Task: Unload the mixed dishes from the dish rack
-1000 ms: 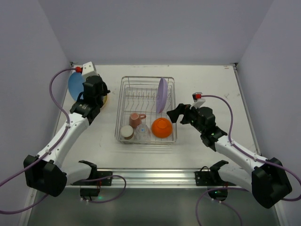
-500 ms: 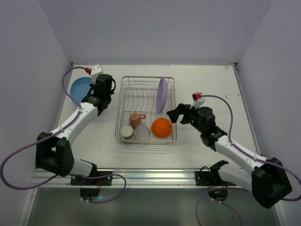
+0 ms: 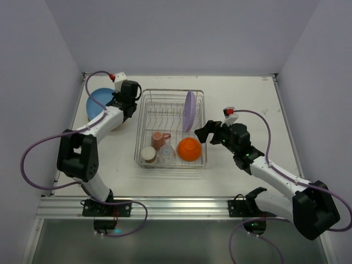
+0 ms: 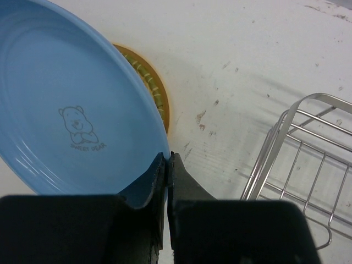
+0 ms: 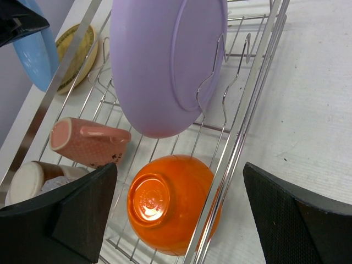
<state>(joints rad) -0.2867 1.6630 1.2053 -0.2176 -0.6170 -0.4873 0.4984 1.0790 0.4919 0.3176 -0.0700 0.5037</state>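
Now, our left gripper (image 4: 167, 162) clamped on the rim of the light-blue plate (image 4: 71, 110), above a yellow plate (image 4: 155, 91) left of the dish rack (image 3: 170, 91), our right gripper (image 3: 204, 133) spread wide just outside its right rim, table (image 3: 247, 99) running on to its right edge, left arm swung farther back than before, right unmoved.

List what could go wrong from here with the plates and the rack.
1. The left tool pinches the blue plate only at its rim, so the plate may slip or swing.
2. Released here, it may land off-centre on the yellow plate beneath and slide off.
3. The open right tool hangs close to the dish rack. Reaching for the lavender plate, it may snag a prong or bump the orange bowl.
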